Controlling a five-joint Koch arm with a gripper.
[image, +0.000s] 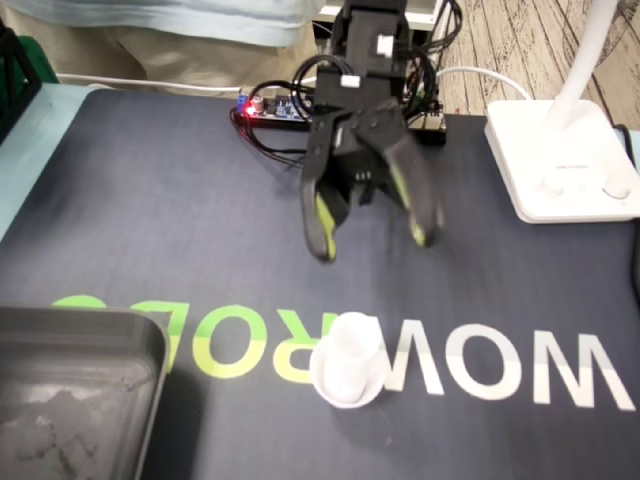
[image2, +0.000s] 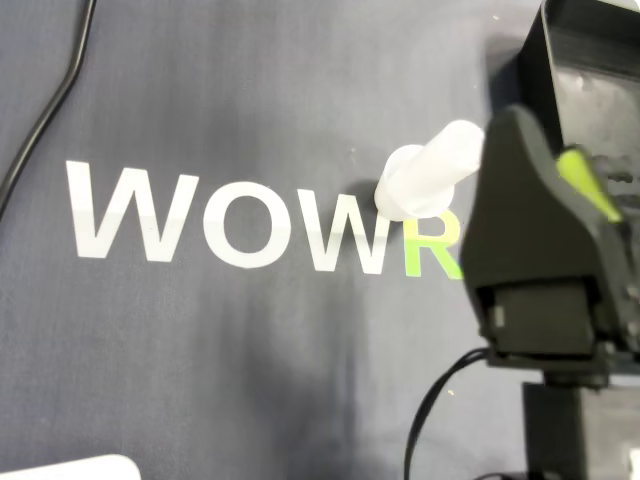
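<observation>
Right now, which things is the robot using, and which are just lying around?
In the job:
- the pincer, open, above the mat
- the white cup, standing on the mat near it

Just lying about:
- grey tray
- white lamp base
- circuit board with a red light
- black cable

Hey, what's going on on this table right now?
The robot's gripper hangs open in the air over a dark mat, jaws spread and empty. A small white cup stands on the mat's lettering, just in front of the gripper in the fixed view, untouched. A dark tray sits at that view's lower left.
</observation>
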